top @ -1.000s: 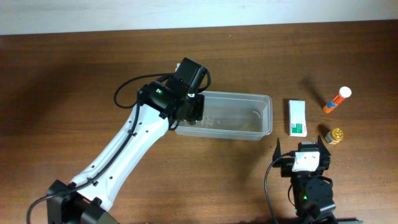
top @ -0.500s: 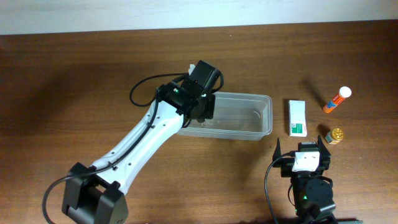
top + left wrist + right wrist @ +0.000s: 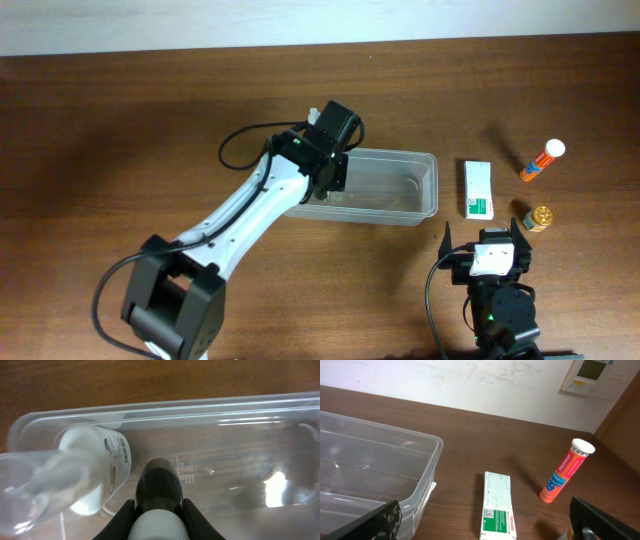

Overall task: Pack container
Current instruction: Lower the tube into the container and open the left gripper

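Observation:
The container [image 3: 428,190] is a clear shallow tub in the middle of the table. My left gripper [image 3: 326,178] hangs over its left end, shut on a dark bottle with a white ribbed cap [image 3: 159,487]. In the left wrist view the bottle points down into the container [image 3: 210,406], between the left gripper's [image 3: 159,512] fingers. A white bottle with a printed label [image 3: 95,460] lies in the tub's left end. My right gripper [image 3: 487,238] is open and empty at the front right, to the right of the container [image 3: 380,455].
A white-and-green box [image 3: 478,189] lies just right of the tub and also shows in the right wrist view [image 3: 497,505]. An orange tube with a white cap [image 3: 541,160] and a small gold-topped jar [image 3: 540,218] are at the far right.
My left gripper has moved right with the dark bottle, further in over the container's left end. The right arm has not moved.

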